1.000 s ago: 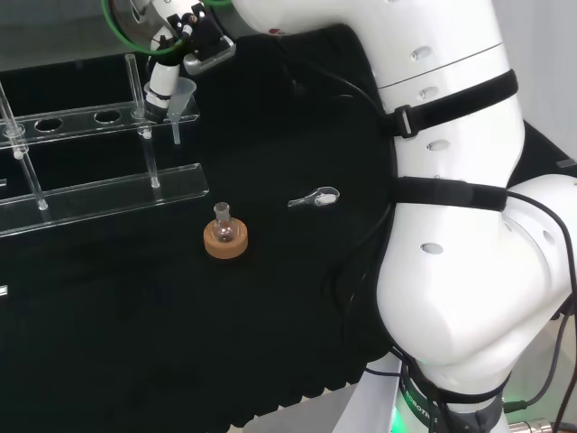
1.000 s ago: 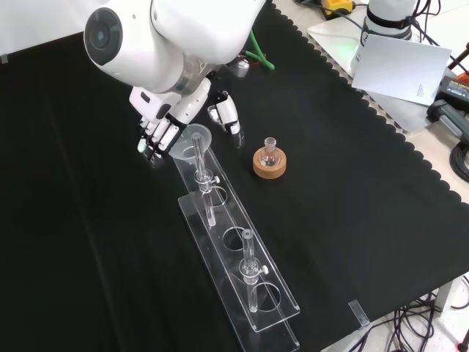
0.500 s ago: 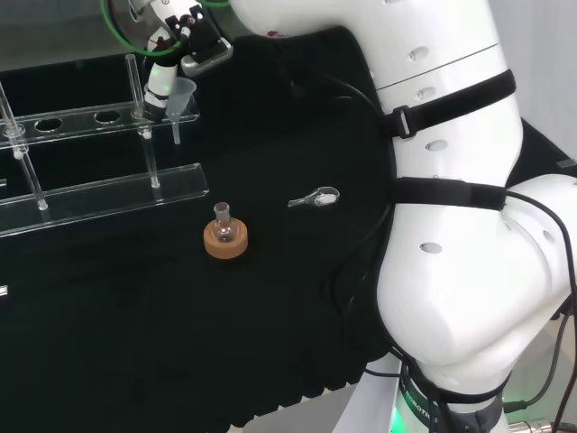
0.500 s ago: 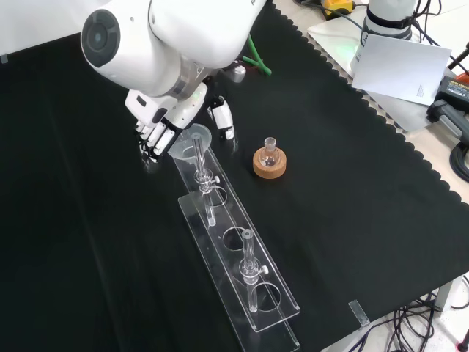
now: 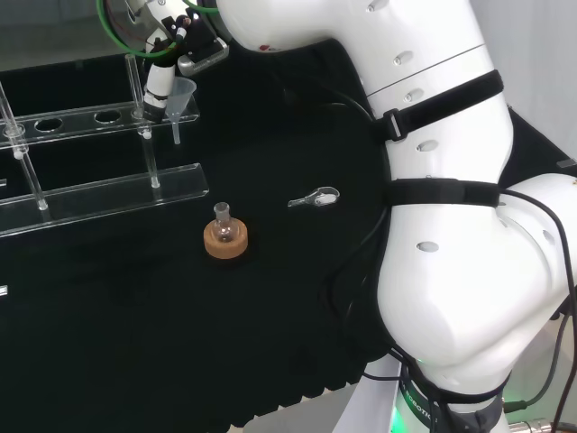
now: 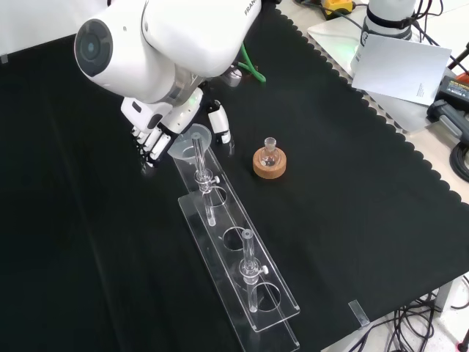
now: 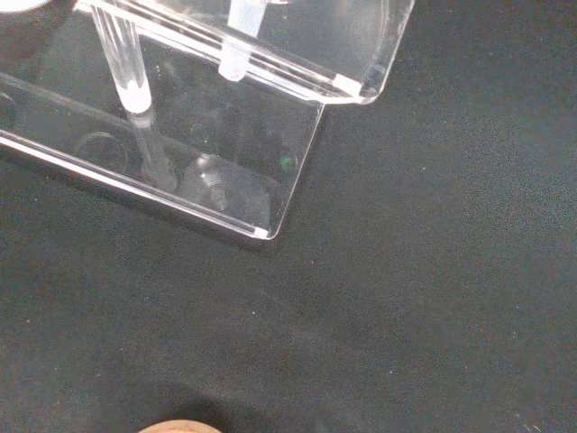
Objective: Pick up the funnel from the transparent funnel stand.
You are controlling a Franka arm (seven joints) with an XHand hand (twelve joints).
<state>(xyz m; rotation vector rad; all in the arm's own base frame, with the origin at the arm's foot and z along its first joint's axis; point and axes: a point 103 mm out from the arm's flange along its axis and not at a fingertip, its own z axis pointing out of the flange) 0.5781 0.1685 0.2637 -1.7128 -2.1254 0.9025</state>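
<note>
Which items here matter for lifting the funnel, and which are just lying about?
Job: funnel; transparent funnel stand; hand, fingers at the funnel.
Lying about: small flask on cork ring; small clear scoop on the cloth.

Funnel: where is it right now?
In the head view the funnel sits at the transparent stand's right end, upper left, with the hand against it.

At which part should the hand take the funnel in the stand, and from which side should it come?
Probably at the wide cone of the funnel, with the hand closing from the end of the funnel stand. The cone stands above the top plate, while the thin stem hangs through a hole, so lifting straight up seems best.
</note>
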